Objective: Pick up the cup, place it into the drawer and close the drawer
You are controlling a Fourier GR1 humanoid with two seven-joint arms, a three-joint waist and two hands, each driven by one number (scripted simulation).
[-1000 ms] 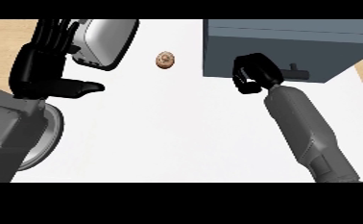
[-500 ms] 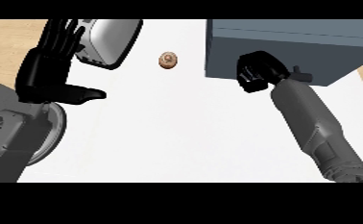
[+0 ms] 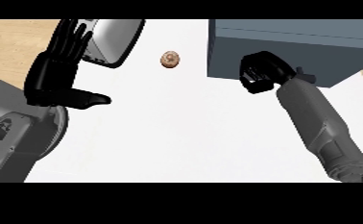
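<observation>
Right hand (image 3: 261, 71) is clenched against the grey drawer front (image 3: 284, 55), holding nothing visible; left hand (image 3: 60, 71) rests released.

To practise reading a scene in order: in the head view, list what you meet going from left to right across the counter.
left hand → silver appliance → small brown round object → right hand, in front of the grey drawer unit

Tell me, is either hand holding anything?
No. The left hand rests open at the left; the right hand is curled against the drawer front, with nothing visible in it.
</observation>
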